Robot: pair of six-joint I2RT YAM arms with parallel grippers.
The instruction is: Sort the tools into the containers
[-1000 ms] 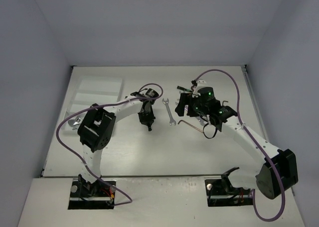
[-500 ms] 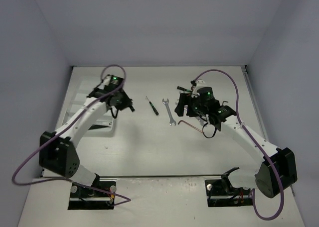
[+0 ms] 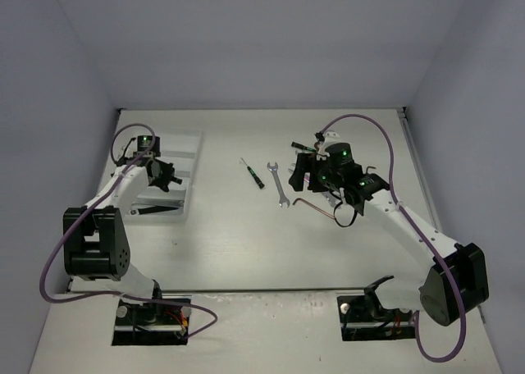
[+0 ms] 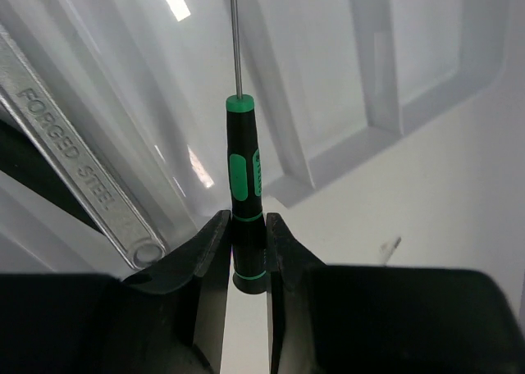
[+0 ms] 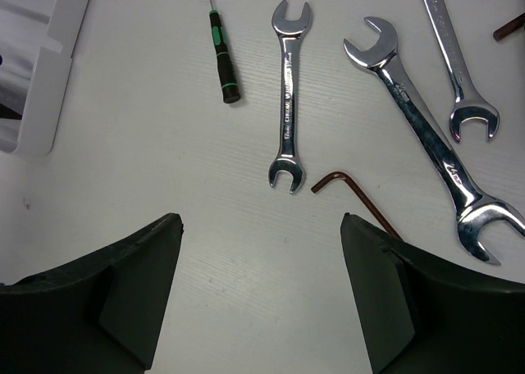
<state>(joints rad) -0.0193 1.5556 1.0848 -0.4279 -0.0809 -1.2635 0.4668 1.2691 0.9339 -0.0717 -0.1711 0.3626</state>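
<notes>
Left pincer [image 4: 246, 228] swung over tray [image 4: 385, 62], gripping screwdriver [image 4: 244, 169]; wrench [image 4: 78, 169] apparently inside; right pincer [image 5: 258, 220] spread.

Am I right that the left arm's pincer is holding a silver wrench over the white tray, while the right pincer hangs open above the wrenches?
Not quite. The left wrist view shows the left pincer shut on a green-and-black screwdriver, not a silver wrench. The rest holds: it is over the white tray, and the right pincer hangs open above the wrenches.
</notes>
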